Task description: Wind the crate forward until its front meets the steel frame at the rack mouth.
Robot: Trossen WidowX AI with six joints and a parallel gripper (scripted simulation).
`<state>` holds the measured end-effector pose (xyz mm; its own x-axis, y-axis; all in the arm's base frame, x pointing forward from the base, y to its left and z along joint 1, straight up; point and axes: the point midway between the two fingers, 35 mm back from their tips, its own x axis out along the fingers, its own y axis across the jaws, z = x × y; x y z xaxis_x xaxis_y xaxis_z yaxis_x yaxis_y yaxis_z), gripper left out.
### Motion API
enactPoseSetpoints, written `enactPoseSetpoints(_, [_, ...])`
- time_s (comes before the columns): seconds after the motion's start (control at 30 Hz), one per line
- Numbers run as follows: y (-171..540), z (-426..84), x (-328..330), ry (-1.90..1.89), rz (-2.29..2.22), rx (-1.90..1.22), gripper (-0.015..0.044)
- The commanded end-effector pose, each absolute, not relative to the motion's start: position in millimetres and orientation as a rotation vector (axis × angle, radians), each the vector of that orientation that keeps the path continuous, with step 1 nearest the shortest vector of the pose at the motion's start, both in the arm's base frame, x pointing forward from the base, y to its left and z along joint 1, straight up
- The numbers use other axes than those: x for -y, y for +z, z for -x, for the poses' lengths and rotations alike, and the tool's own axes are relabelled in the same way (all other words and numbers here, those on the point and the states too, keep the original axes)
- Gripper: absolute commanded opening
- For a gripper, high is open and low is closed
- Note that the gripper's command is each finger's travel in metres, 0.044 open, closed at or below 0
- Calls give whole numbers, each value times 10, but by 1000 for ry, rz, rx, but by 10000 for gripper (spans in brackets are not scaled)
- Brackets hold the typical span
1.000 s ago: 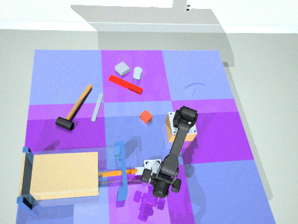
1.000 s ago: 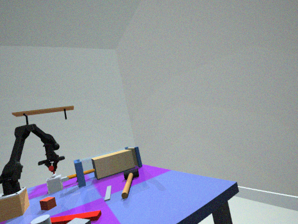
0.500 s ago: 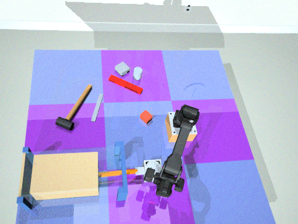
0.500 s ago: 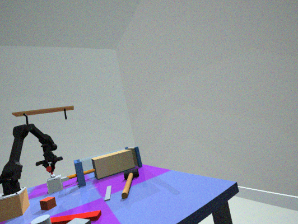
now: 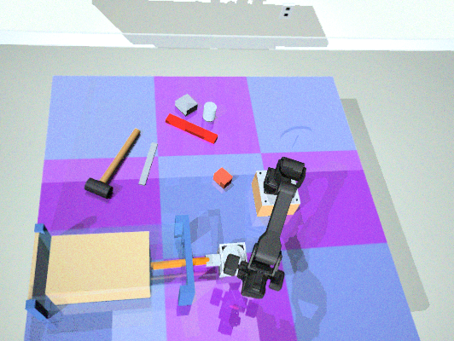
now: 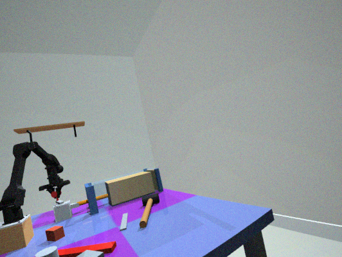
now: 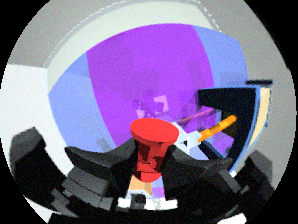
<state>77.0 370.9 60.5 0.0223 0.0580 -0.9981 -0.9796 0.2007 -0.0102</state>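
The black gripper [image 6: 54, 193] is holding a red knob [image 6: 54, 194] above the pale winch [image 6: 62, 212]; an orange strap [image 6: 93, 199] is running towards the tan crate [image 6: 131, 189], which is sitting behind the blue front frame [image 6: 90, 200]

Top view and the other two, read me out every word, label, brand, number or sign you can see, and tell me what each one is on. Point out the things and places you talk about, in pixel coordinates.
There are none that I can read.
No lettering or numbers show on the crate [image 5: 98, 266] [image 6: 130, 189], the winch [image 5: 226, 247] [image 6: 62, 212] or the mallet [image 5: 99, 187] [image 6: 146, 213].
The wall plate [image 5: 287, 10] at the top view's upper edge shows two dark marks, not readable text.
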Motion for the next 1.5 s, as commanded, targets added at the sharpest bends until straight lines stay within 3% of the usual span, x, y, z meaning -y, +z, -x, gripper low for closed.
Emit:
enactPoseSetpoints(0.0, [572,-657,-3636,1084,1034,-1270,0])
enactPoseSetpoints(1.47, [551,-371,-3283,1084,1035,-1274,0])
